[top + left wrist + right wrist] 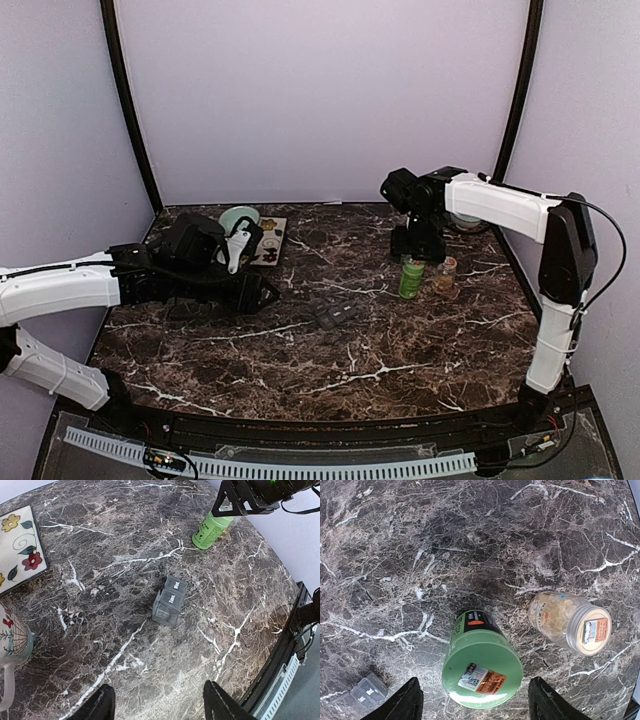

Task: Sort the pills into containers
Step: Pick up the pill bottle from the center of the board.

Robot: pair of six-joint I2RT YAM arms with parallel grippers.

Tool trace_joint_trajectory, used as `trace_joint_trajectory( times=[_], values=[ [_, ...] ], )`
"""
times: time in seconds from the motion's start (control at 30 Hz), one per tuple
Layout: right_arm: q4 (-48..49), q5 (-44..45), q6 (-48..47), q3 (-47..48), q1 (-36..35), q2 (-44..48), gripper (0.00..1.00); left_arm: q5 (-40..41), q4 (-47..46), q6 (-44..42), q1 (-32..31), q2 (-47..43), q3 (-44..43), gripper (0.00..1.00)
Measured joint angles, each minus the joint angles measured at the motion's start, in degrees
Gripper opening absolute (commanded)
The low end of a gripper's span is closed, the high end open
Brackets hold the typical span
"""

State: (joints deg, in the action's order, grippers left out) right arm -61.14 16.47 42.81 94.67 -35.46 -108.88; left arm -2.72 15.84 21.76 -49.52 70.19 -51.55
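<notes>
The containers [333,313] are a low dark grey strip of joined lidded compartments lying mid-table, also seen in the left wrist view [170,601] and the right wrist view [365,692]. The pills [555,611] are tan-yellow pieces inside a small clear jar [446,274] with a capped top. A green bottle [482,667] stands upright just left of the jar. My right gripper [475,707] hovers open over the bottle, one finger on each side of its lid and apart from it. My left gripper [160,707] is open above bare marble, a short way left of the containers.
A white floral mug [240,245], a pale teal bowl [240,217] and a flowered square plate [17,550] sit at the back left, beside my left arm. The green bottle [411,277] stands under my right wrist. The table's front edge [280,655] runs well in front of the containers.
</notes>
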Motion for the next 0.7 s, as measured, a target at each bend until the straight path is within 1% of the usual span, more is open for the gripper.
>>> trace_joint_trajectory(
  times=[0.33,0.7],
  values=[
    [0.66,-1.31,-1.18,0.37,0.76,-0.96,0.72,-0.87,-0.48,-0.17,0.85,0.63,0.0,0.63],
    [1.16,-2.4,-1.88,0.37,1.55,-1.14,0.68,-1.18,-0.94,-0.22,1.05,0.74,0.0,0.64]
  ],
)
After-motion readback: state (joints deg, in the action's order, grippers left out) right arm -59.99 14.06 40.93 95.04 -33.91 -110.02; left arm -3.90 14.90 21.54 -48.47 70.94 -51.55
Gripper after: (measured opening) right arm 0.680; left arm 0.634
